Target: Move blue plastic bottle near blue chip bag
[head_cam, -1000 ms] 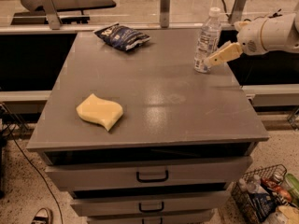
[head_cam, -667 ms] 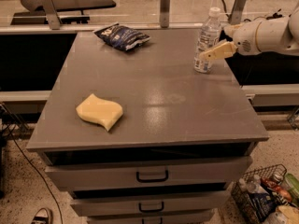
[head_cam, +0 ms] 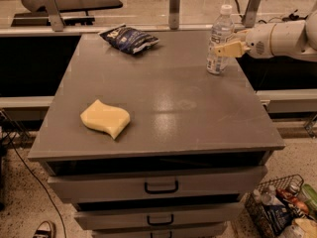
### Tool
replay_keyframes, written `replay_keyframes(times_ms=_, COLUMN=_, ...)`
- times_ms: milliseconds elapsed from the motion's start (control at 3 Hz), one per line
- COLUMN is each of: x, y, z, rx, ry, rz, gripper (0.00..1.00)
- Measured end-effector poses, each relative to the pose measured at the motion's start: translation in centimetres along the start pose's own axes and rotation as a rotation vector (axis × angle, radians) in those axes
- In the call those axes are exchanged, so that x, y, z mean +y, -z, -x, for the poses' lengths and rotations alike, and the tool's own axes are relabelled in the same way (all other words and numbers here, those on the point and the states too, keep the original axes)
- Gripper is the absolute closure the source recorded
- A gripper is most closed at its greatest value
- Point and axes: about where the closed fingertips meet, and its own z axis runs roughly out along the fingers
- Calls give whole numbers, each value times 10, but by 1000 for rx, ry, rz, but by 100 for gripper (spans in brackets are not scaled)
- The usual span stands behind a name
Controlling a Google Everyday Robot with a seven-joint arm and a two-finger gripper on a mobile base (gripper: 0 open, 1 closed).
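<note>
The blue plastic bottle, clear with a white cap and a white-and-blue label, stands upright near the table's far right edge. The blue chip bag, crumpled dark blue foil with white lettering, lies at the far left-centre of the grey table top. My gripper reaches in from the right on a white arm and sits at the bottle's mid-height, partly in front of its label. The bottle and the bag are well apart.
A pale yellow wavy sponge lies at the front left of the table. Drawers are below the top. A wire basket of small bottles and clutter stands on the floor at the right. Metal posts line the back edge.
My gripper has moved a little toward the table's back edge, staying at about the same height. The bottle has shifted slightly; the bag and sponge have not moved.
</note>
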Motion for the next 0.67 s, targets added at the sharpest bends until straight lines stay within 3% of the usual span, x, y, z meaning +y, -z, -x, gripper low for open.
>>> replay_keyframes(times_ms=333, x=5, y=19, z=25, rx=-58, ry=37, rz=2, gripper=87)
replay_keyframes(times_ms=667, x=7, y=16, z=26, rx=-59, ry=40, rz=7, gripper=100)
